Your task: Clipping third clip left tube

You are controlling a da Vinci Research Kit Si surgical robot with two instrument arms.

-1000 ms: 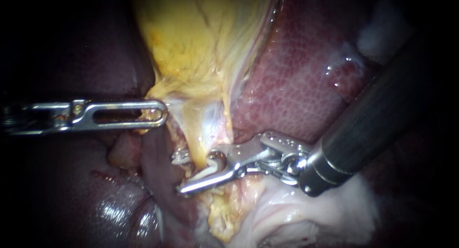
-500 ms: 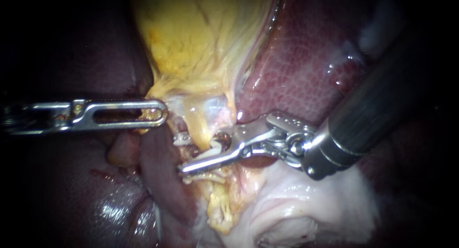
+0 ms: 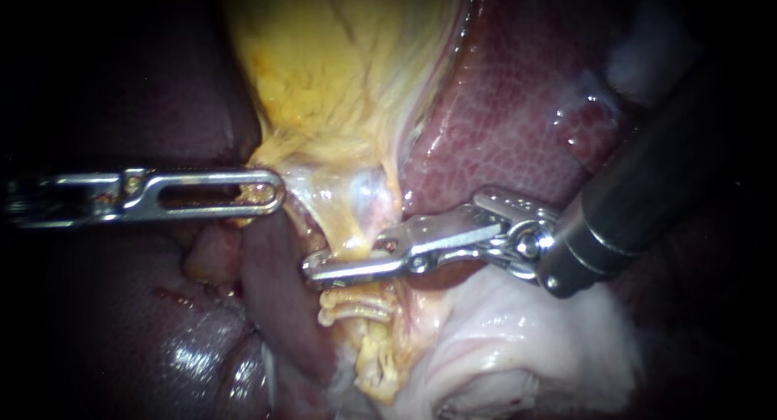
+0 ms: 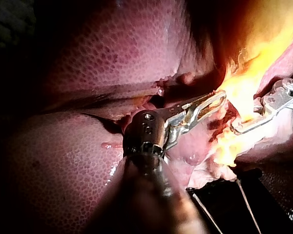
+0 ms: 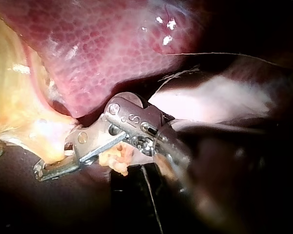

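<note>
The tube (image 3: 344,230) is a thin yellow strand running down from the narrow lower end of the gallbladder (image 3: 332,72), in the cleft between two lobes of the liver (image 3: 502,129). The right instrument (image 3: 317,268) lies across it. Its hand, the pair of slim metal jaws, is pressed together on the tube from both sides, with the tips just past the strand on its far side. In the right wrist view the same hand (image 5: 41,171) is pinched on the yellow strand just beside the edge of the liver. Just under the jaws is a clump of pale ridged yellow tissue (image 3: 356,303); whether any clip sits in it cannot be told. The left instrument (image 3: 273,192) lies level, well clear of the right one. Its slotted hand is closed on the lower edge of the gallbladder, and yellow tissue shows through the slot. Soft white tissue (image 3: 526,347) spreads under the right shaft.
</note>
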